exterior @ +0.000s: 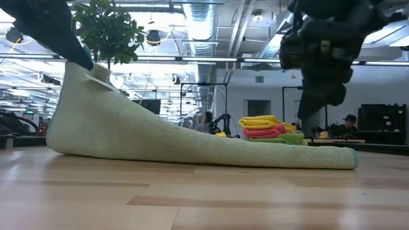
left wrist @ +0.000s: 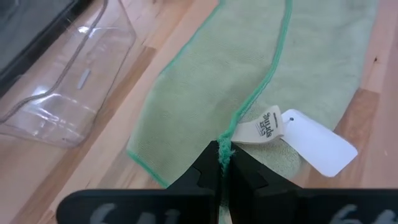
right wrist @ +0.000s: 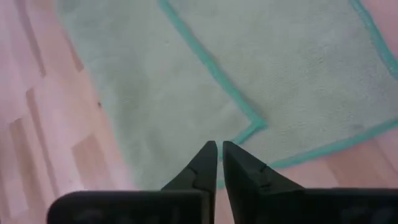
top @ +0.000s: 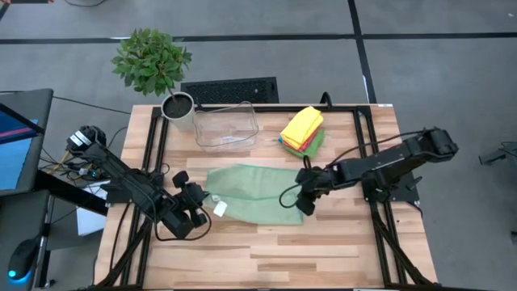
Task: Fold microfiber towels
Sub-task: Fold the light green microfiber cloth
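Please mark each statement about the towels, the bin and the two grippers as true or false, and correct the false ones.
1. The left gripper is shut on the sage green towel's edge. True.
2. The clear plastic bin holds a folded towel. False: it is empty.
3. The folded towels are stacked with yellow on top. True.
4. The right gripper holds a pink towel. False: it holds nothing, above the sage towel's corner.
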Available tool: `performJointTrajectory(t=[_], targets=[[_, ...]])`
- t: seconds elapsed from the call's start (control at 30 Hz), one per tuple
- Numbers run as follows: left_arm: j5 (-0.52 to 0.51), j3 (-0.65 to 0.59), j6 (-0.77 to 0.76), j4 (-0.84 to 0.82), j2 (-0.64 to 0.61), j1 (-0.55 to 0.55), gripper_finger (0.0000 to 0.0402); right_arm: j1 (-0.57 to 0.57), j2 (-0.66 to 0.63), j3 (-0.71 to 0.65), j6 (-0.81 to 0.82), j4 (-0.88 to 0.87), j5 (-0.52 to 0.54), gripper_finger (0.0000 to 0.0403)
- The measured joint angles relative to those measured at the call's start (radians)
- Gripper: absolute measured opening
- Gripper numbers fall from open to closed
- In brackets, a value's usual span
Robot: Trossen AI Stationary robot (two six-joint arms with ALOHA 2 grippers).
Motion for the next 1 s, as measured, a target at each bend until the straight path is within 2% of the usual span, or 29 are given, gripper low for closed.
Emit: performJointTrajectory(t=[0.17,0.27,0.5,0.7,1.0], targets=[[-0.017,0.000,0.007,0.001,0.000,0.000,0.0000,-0.031,0.041,0.000,-0.016,0.000,0.029,0.0049],[-0.017,0.000,0.007,0.000,0.000,0.000,0.0000,-0.042,0.078,0.001,-0.025,0.029,0.037,0.0062],[-0.009,0.000,0.005,0.000,0.000,0.000,0.0000,-0.045,0.160,0.002,-0.049,0.056,0.048,0.0138],[-0.008,0.000,-0.001,0.000,0.000,0.000,0.0000,-0.028,0.175,0.002,-0.091,0.061,0.048,0.0193],[-0.008,0.000,-0.003,0.001,0.000,0.000,0.0000,-0.017,0.190,0.002,-0.115,0.071,0.085,0.0196]])
